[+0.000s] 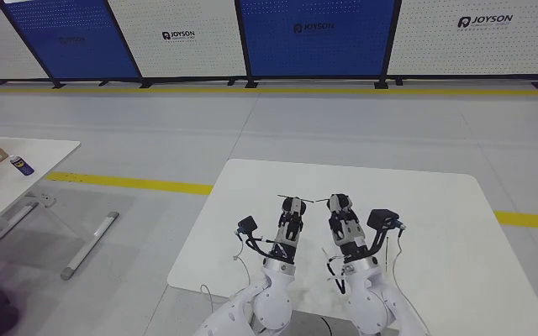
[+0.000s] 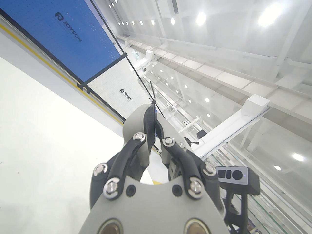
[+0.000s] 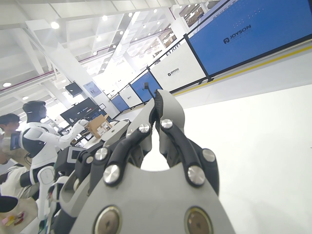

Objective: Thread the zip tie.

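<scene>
Two thin black zip ties face each other across the small gap between my two grippers above the white table (image 1: 437,252). My left gripper (image 1: 292,203) is shut on one. In the left wrist view a short length of that zip tie's strap (image 2: 151,93) sticks out past the left gripper (image 2: 153,105). My right gripper (image 1: 338,202) is shut on the other. In the right wrist view that zip tie's small square head (image 3: 146,84) pokes out beyond the right gripper (image 3: 156,96). The two grippers sit side by side, close together, over the table's middle.
The table's far edge (image 1: 353,165) lies just beyond the grippers, with bare grey floor and a yellow line (image 1: 126,181) past it. A second table (image 1: 34,164) with a can (image 1: 21,165) stands at the far left. Blue and white panels (image 1: 319,34) line the back.
</scene>
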{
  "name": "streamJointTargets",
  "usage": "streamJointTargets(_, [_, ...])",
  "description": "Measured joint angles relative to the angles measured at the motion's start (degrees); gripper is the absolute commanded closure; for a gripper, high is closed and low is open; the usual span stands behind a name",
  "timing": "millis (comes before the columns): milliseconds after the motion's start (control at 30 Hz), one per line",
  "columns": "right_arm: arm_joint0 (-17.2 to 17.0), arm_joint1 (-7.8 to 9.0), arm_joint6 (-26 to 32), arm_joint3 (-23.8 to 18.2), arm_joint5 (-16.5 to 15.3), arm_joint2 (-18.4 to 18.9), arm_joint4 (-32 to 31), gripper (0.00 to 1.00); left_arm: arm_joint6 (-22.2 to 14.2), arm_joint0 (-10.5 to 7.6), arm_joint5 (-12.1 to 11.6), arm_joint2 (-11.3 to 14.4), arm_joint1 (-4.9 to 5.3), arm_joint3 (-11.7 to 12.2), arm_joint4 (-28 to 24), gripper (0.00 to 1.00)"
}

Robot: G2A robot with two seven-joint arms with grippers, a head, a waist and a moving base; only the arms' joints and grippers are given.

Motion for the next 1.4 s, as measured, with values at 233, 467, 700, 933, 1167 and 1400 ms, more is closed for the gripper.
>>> streamJointTargets(233, [0.4, -0.05, 1.2, 0.4, -0.3, -0.4, 0.1, 1.00, 0.0, 0.00, 0.0, 0.0, 0.00, 0.0, 0.0, 1.00])
streamJointTargets(467, [0.2, -0.09, 1.2, 0.5, -0.1, -0.4, 0.4, 1.00, 0.0, 0.00, 0.0, 0.0, 0.00, 0.0, 0.0, 1.00])
streamJointTargets(700, [0.1, -0.07, 1.0, 0.2, -0.2, -0.2, 0.4, 1.00, 0.0, 0.00, 0.0, 0.0, 0.00, 0.0, 0.0, 1.00])
streamJointTargets(933, [0.0, -0.07, 1.0, 0.2, -0.2, -0.2, 0.4, 1.00, 0.0, 0.00, 0.0, 0.0, 0.00, 0.0, 0.0, 1.00])
streamJointTargets(1167, [-0.2, -0.07, 1.0, 0.0, 0.1, 0.1, 0.8, 1.00, 0.0, 0.00, 0.0, 0.0, 0.00, 0.0, 0.0, 1.00])
streamJointTargets(1400, [-0.1, -0.15, 0.8, -0.2, 0.2, 0.0, 1.2, 1.00, 0.0, 0.00, 0.0, 0.0, 0.00, 0.0, 0.0, 1.00])
